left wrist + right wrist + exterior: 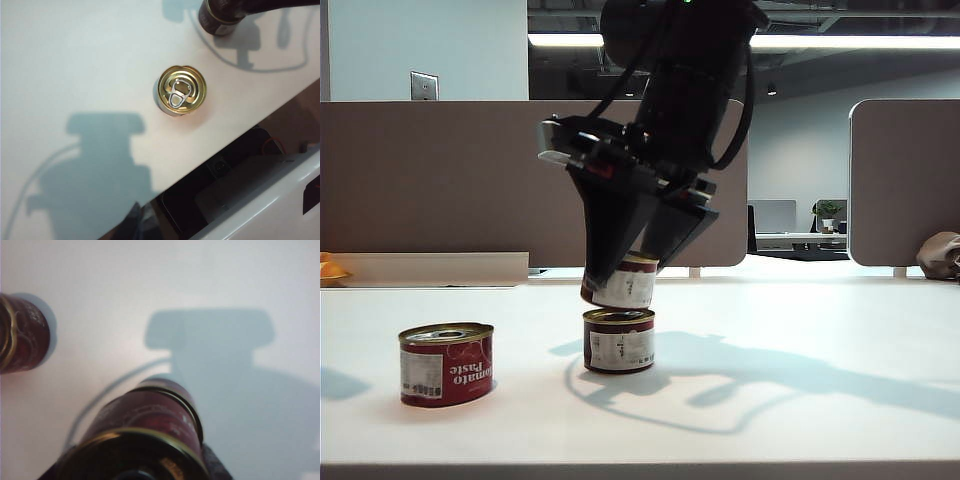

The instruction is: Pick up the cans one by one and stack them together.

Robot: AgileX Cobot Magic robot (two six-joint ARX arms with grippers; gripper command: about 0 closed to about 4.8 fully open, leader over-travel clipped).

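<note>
My right gripper (pixel 625 268) is shut on a dark maroon can (pixel 623 284) with a white label. It holds the can tilted, just above a second maroon can (pixel 618 340) that stands upright on the white table (pixel 800 420). The held can (pixel 145 435) fills the near part of the right wrist view, and another dark red can (pixel 20 335) shows at that view's edge. The red "Tomato Paste" can (pixel 446 363) stands alone at the front left. The left wrist view looks down on a can's gold pull-tab lid (pixel 181 90). Only a dark tip of my left gripper (pixel 136 225) shows, and it holds nothing.
Brown partitions (pixel 430 180) stand behind the table, with an orange object (pixel 332 270) at the far left. In the left wrist view the table edge (pixel 235 132) runs diagonally, with dark equipment (pixel 235 170) beyond it.
</note>
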